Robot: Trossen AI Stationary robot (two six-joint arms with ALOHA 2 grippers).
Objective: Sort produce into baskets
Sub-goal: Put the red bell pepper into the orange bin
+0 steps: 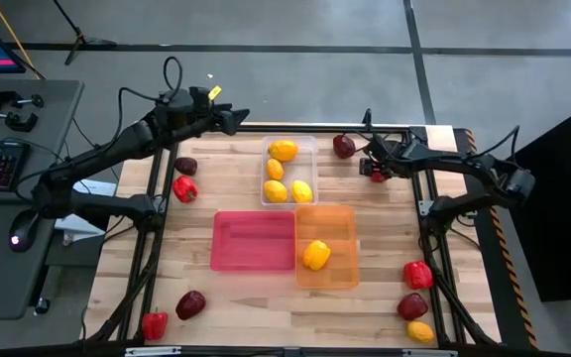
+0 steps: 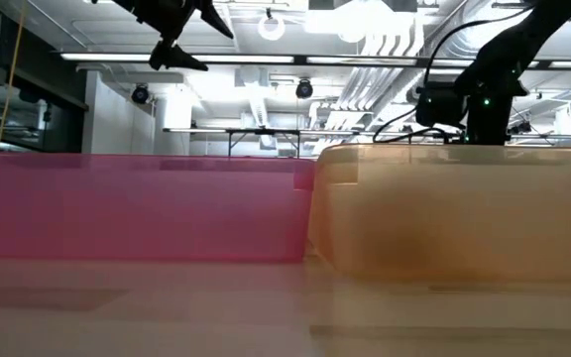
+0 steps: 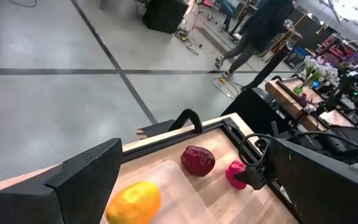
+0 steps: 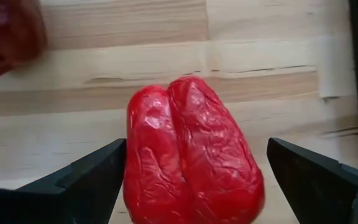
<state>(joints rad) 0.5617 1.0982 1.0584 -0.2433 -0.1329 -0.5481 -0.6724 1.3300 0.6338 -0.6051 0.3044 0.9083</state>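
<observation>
The clear basket (image 1: 305, 146) is holding four yellow-orange citrus pieces (image 1: 283, 151). The orange basket (image 1: 340, 273) is holding one yellow pepper (image 1: 315, 255), and the pink basket (image 1: 253, 241) is holding nothing. The right gripper (image 1: 376, 170) is standing with jaws wide around a red pepper (image 4: 191, 155) on the table (image 1: 266, 307). The left gripper (image 1: 238, 118) is hovering wide open near the clear basket.

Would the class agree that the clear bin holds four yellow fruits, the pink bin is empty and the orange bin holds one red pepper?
Not quite. The piece in the orange bin is a yellow pepper, not a red one; the high view shows it. The rest stands: the clear bin holds four yellow fruits and the pink bin is empty.
</observation>
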